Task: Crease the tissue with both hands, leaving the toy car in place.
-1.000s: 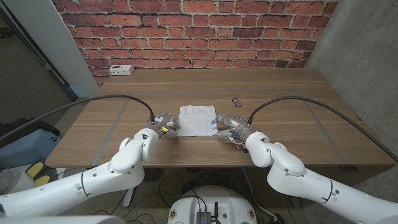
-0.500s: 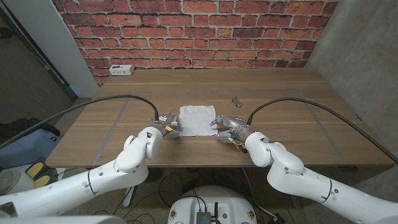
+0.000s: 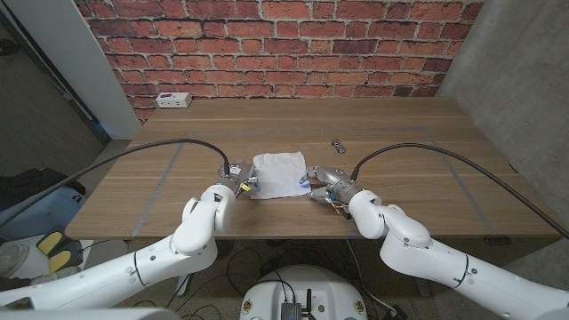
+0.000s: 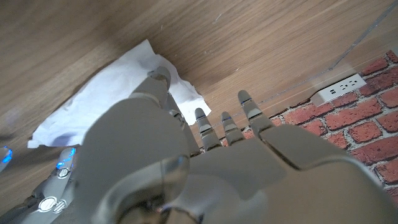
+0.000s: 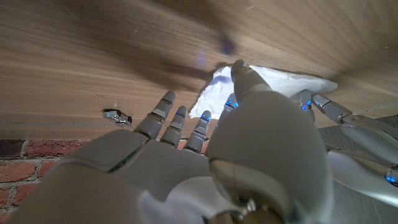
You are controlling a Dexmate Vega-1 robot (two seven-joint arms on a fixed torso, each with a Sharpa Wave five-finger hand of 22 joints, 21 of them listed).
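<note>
The white tissue (image 3: 278,172) lies near the middle of the wooden table, its near edge rumpled and slightly raised. My left hand (image 3: 235,181) is at its near left corner; the thumb (image 4: 158,82) lies on the tissue (image 4: 106,93) while the other fingers stay spread. My right hand (image 3: 324,182) is at the near right corner, where the thumb (image 5: 242,73) is over the crumpled edge of the tissue (image 5: 277,77). The small dark toy car (image 3: 338,143) stands beyond the right hand, apart from the tissue, and shows as the toy car (image 5: 116,115) in the right wrist view.
A white power strip (image 3: 172,100) lies at the table's far left corner against the brick wall (image 3: 284,44); the same power strip (image 4: 339,89) shows in the left wrist view. The table's front edge (image 3: 284,238) runs just behind both hands. Black cables arch over both forearms.
Both hands have closed in on the tissue's near corners. The tissue's near edge has lifted and skewed toward the left hand. The toy car has not moved.
</note>
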